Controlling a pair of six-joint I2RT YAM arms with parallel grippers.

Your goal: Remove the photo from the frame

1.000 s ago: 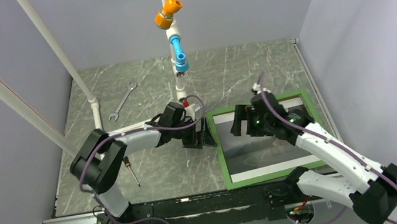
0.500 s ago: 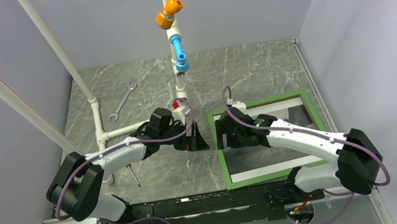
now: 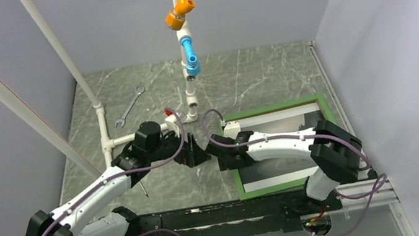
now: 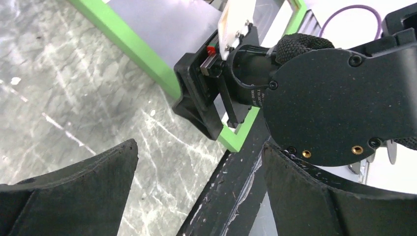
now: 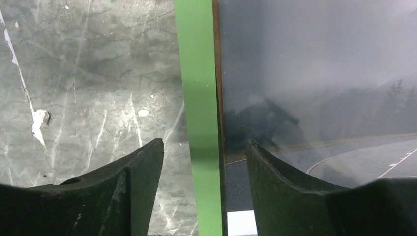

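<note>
R gripper (image 5: 204,142) astride frame (image 5: 196,73) rail; photo (image 5: 319,73) cut off

White arm links (image 3: 95,190), black joints (image 3: 331,155), purple cables (image 4: 362,6)

Green frame (image 5: 196,123), greyscale photo (image 5: 319,73), grey-veined table (image 5: 88,73).

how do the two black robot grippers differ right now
The left gripper hangs wide open over the grey marble table, holding nothing. The right gripper, open less wide, straddles the left rail of the bright green picture frame, gaps either side. Both are black and two-fingered.
</note>
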